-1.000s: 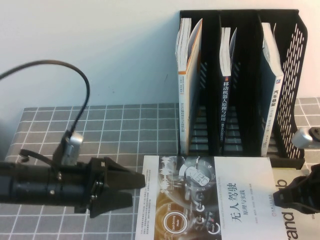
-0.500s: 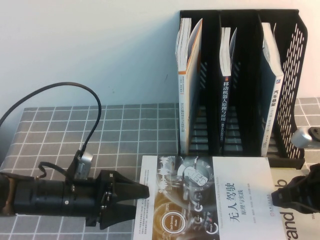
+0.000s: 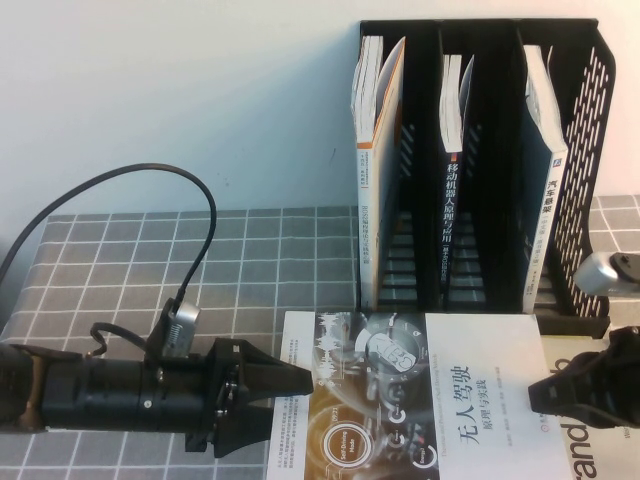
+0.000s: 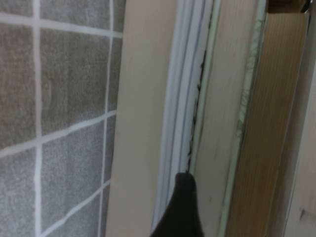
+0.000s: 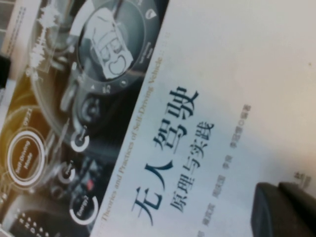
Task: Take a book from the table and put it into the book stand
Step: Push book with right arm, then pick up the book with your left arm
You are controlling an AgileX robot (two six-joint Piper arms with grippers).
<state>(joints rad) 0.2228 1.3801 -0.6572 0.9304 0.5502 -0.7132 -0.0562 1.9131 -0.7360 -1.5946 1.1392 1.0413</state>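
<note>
At the near left edge of the stack, the left gripper (image 3: 290, 385) lies low over the table, its black fingers parted, one tip touching the edge of the large white and brown-gold paperback book (image 3: 420, 395). The left wrist view shows one dark fingertip (image 4: 180, 207) pressed against the page edges where several books lie stacked, so it is probably there to pry or steady the top volume; whether it has actually clamped anything I cannot tell. Across the cover, the right gripper (image 3: 560, 392) sits at the book's right edge, just over its white margin, a black finger (image 5: 284, 210) resting on or just above the cover near the title. Whether its fingers are parted or closed is not visible. The two arms bracket the book from opposite sides, which suits lifting a wide, floppy paperback.

The book lies flat on the grey grid-marked cloth table (image 3: 250, 260), atop a pale book (image 3: 590, 445), just in front of the tall black slotted plastic book stand (image 3: 590, 130). Each of its three compartments already holds an upright volume, with room beside it.
</note>
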